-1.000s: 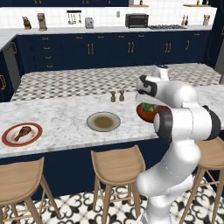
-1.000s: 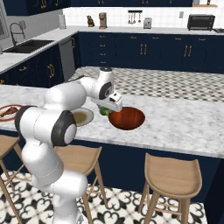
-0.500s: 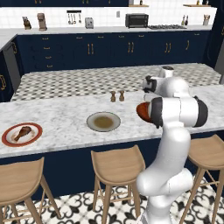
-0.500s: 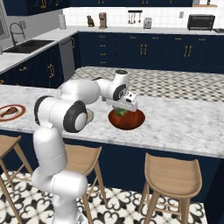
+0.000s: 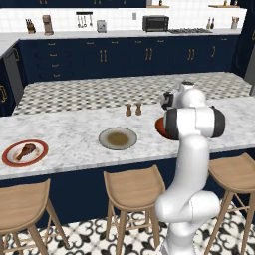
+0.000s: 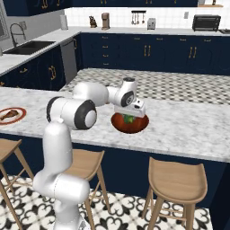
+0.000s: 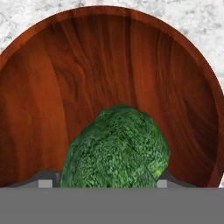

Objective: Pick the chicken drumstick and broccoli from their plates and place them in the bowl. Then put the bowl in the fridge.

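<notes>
My gripper is shut on the broccoli, a lumpy green floret that hangs just above the inside of the red-brown bowl. The bowl stands on the marble island counter, and my forearm hides most of the bowl in the left base view. Green of the broccoli shows under the hand. Far to the left, the chicken drumstick lies on the red-rimmed white plate, also seen as the plate in the right base view. The grey plate with the olive centre is bare.
Two small shakers stand behind the grey plate. Wooden stools line the island's near side. A grey slab at the far right edge may be the fridge's side. Dark cabinets and a back counter run behind.
My arm has swung right from near the grey plate, carrying the broccoli from the bowl's left rim to over its middle. The grip has stayed the same.
</notes>
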Robot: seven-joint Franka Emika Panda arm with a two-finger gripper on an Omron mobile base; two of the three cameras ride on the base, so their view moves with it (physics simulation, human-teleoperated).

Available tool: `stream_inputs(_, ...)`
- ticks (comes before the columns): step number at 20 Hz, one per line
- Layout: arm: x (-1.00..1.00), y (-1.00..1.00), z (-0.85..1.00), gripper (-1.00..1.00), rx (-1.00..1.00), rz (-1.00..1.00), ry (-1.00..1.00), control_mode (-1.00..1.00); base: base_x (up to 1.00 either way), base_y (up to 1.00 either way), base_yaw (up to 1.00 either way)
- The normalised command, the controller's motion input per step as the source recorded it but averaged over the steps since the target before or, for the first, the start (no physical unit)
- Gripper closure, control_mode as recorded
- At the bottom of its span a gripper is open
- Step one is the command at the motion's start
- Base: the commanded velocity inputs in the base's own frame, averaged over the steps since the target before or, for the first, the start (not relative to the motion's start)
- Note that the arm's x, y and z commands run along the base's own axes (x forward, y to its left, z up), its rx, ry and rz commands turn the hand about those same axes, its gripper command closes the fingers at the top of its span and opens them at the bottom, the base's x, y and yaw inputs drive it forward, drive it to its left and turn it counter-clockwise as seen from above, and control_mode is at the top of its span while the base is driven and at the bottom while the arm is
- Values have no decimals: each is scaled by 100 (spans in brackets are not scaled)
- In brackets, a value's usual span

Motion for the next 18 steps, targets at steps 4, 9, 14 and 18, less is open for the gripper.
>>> stream_inputs(4, 2, 0, -25, 100, 0, 3, 0, -100, 0, 0, 0)
stream_inputs(9, 17, -5, 0, -100, 0, 1, 0, -100, 0, 0, 0)
stream_inputs(14, 1, 0, 0, -100, 0, 0, 0, -100, 0, 0, 0)
stream_inputs(18, 0, 0, 0, -100, 0, 0, 0, -100, 0, 0, 0)
